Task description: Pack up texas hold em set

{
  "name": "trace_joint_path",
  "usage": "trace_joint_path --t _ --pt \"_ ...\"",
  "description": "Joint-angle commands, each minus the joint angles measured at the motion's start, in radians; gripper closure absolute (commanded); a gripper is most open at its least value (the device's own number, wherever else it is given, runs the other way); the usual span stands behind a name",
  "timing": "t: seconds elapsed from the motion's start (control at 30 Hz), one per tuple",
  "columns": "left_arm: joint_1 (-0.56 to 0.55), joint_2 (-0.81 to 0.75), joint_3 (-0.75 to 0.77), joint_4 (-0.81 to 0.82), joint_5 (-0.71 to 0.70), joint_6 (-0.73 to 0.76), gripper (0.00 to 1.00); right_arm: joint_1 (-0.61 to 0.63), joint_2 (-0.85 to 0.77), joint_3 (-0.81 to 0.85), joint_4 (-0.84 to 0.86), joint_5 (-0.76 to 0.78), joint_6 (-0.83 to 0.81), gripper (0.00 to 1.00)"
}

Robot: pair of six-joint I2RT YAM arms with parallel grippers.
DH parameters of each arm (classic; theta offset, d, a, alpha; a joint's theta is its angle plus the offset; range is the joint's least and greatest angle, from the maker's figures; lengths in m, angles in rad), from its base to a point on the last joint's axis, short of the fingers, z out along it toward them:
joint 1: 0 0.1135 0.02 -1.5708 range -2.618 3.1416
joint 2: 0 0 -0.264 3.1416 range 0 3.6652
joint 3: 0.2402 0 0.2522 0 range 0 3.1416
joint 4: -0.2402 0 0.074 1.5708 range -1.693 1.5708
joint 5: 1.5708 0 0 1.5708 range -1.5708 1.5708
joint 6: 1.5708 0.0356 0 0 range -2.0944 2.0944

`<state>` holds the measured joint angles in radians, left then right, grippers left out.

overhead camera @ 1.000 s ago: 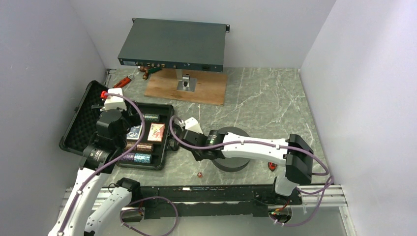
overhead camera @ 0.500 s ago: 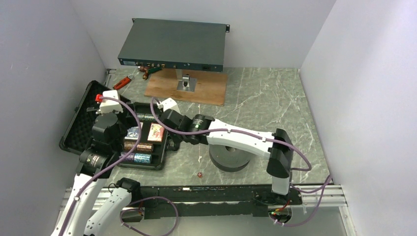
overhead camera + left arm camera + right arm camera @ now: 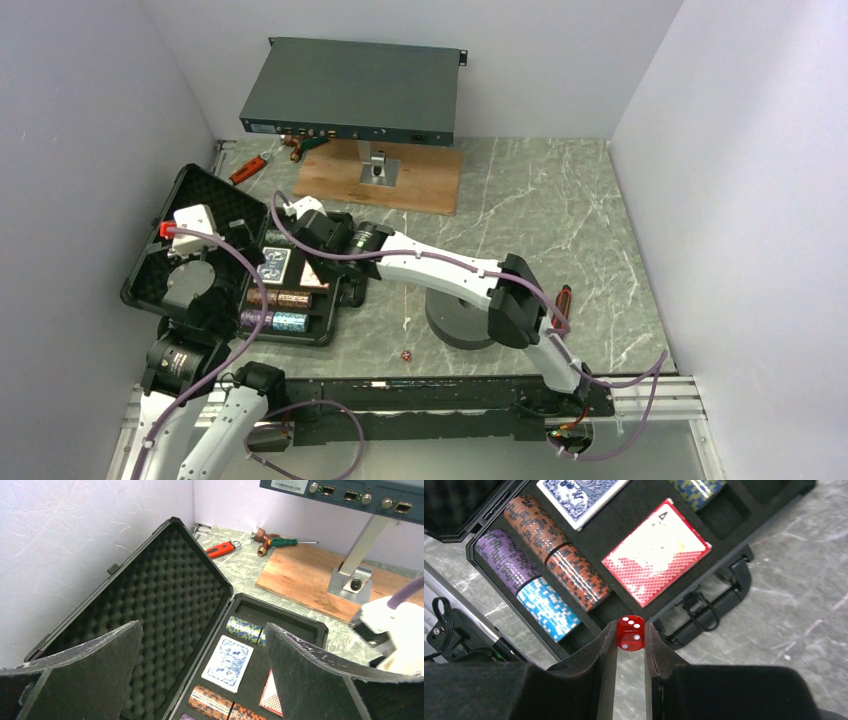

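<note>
Right gripper [image 3: 630, 627] clamped on a red die [image 3: 631, 634] above the handle-side rim of the open black briefcase [image 3: 634, 505], near the red card deck [image 3: 656, 550] in its tray; left gripper [image 3: 202, 630] jaws spread wide over the foam-lined lid [image 3: 165, 595].

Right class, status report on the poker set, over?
Left gripper open, empty. Right gripper shut on red die over open case. Second die loose on table. Nothing blocking.

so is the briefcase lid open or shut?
Open. Lid swung back, foam lining exposed; chips and cards visible inside.
</note>
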<state>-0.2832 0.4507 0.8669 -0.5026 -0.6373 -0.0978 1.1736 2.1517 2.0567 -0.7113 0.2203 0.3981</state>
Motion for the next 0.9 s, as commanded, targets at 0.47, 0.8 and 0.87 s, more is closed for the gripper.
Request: trace_joint_path --t 0.47,0.8,0.87 --pt "0.045 -0.039 -0.006 0.059 0.016 -0.014 0.00 0.000 0.176 0.134 0.008 -0.124 -0.011 1.00" --pt "0.061 -0.033 -0.009 0.065 0.046 -0.010 0.01 0.000 0.206 0.133 0.009 -0.128 -0.007 1.00" --pt "0.062 -0.030 -0.009 0.066 0.050 -0.010 0.02 -0.001 0.205 0.129 0.009 -0.129 -0.007 0.98"
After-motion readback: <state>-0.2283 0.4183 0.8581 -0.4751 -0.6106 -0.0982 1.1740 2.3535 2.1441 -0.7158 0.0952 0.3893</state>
